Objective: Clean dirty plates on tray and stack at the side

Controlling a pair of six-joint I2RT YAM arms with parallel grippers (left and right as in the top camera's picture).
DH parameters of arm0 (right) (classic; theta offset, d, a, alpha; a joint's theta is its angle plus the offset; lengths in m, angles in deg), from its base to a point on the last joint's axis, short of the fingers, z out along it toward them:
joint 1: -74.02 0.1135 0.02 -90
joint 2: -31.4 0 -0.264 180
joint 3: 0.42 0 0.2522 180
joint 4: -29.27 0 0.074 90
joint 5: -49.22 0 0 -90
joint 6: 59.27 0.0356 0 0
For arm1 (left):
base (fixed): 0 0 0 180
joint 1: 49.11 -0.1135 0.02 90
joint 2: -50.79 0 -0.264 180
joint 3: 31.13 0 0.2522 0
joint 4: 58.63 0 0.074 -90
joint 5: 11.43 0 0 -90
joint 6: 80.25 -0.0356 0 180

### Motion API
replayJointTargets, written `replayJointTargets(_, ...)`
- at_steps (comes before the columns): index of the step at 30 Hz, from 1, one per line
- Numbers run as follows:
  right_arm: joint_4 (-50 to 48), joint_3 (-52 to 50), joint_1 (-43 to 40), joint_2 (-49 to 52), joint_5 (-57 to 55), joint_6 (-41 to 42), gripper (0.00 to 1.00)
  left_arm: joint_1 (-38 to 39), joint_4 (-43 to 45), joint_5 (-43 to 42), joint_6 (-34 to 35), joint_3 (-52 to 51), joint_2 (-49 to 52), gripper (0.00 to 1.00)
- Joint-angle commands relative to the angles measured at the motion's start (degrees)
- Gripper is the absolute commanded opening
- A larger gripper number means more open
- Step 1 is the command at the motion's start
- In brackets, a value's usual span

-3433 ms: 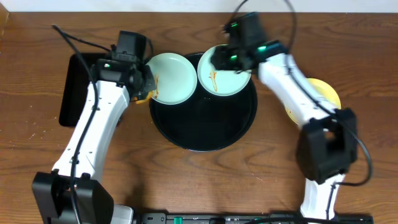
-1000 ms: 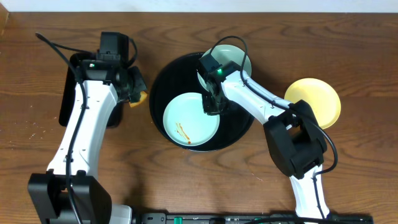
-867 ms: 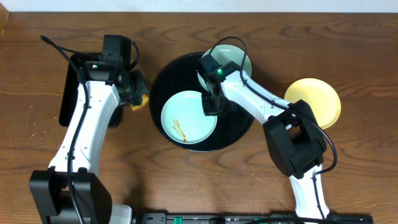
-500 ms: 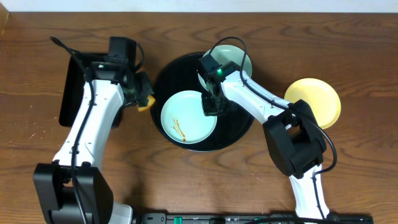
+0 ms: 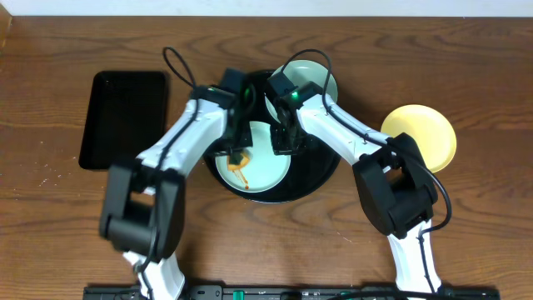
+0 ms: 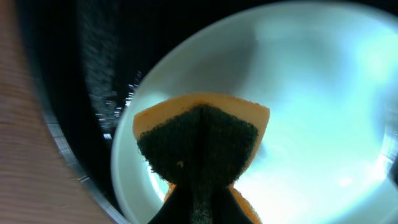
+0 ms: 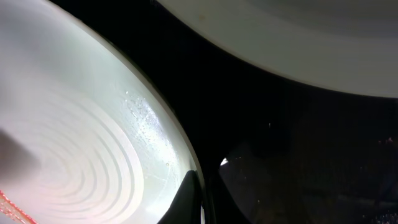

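Observation:
A pale blue-green plate (image 5: 263, 163) with an orange-brown sauce streak lies in the round black tray (image 5: 321, 177). My left gripper (image 5: 237, 154) is shut on an orange sponge with a dark green side (image 6: 199, 143) and holds it on that plate (image 6: 311, 93). My right gripper (image 5: 283, 142) is shut on the plate's right rim (image 7: 74, 143); its fingers (image 7: 198, 199) pinch the edge. A second blue-green plate (image 5: 321, 80) sits at the tray's back right, also in the right wrist view (image 7: 298, 50). A pale yellow plate (image 5: 420, 133) lies on the table to the right.
A black rectangular tray (image 5: 125, 117) lies on the table at the left. The wooden table (image 5: 275, 242) extends in front of the round tray. Both arms cross over the round tray.
My left arm has swung right from beside the rectangular tray to over the round tray, bringing the sponge onto the streaked plate. My right gripper has closed on the plate's rim.

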Motion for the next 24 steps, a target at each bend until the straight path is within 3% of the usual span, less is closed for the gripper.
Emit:
replayJointTargets(1, -0.7, -0.5, -0.3, 3.1, -0.7, -0.7, 0.01, 0.8, 0.4, 2.3, 8.4, -0.3, 3.4, 0.07)
replayJointTargets(7, -1.0, -0.5, -0.8, 3.1, -0.7, -1.1, 0.01, 3.1, -0.3, 2.3, 19.0, -0.6, 7.4, 0.07)
replayJointTargets(12, -1.2, -0.5, -1.2, 3.1, -0.7, -1.2, 0.01, 5.9, -4.9, 0.6, 33.8, -2.7, 7.8, 0.07)
replayJointTargets(16, -1.2, -0.5, -1.6, 3.1, -0.7, -1.1, 0.01, 6.8, -3.1, 1.0, 37.1, -4.8, 7.8, 0.07)
replayJointTargets(19, -1.0, -0.5, -1.8, 3.1, -0.5, -1.3, 0.01, 6.8, -1.2, 2.9, 35.8, -5.1, 7.8, 0.07)
replayJointTargets(24, -1.2, -0.5, -1.9, 3.1, 0.5, -1.3, 0.01, 6.8, 4.2, 20.3, 32.9, -5.1, 7.8, 0.07)
